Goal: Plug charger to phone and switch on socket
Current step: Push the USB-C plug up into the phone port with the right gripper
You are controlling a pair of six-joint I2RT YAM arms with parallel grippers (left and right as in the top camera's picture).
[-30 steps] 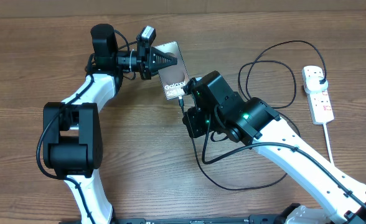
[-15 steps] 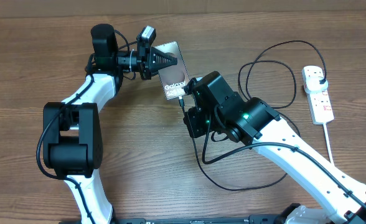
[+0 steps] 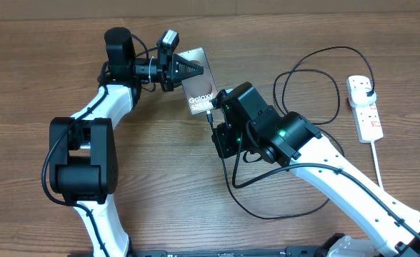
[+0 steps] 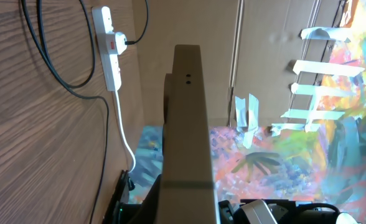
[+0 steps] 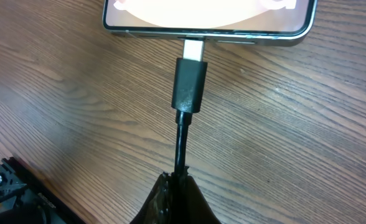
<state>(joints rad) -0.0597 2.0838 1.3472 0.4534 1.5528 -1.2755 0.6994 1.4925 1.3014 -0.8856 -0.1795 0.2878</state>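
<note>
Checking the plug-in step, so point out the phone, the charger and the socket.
phone point(image 3: 204, 84), overhead view, middle of its back.
charger point(image 5: 189, 84), right wrist view, black plug tip housing.
socket point(image 3: 369, 118), overhead view, white body by its red marks.

Charger point(image 5: 189, 84) is black, phone point(image 3: 206, 86) grey-brown, socket point(image 3: 365, 107) white.

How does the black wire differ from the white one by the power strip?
The charger is black, thin and looping; the white cord is thicker and nearly straight. The charger's tip meets the phone; the white cord stays far from it. Both join the socket.
</note>
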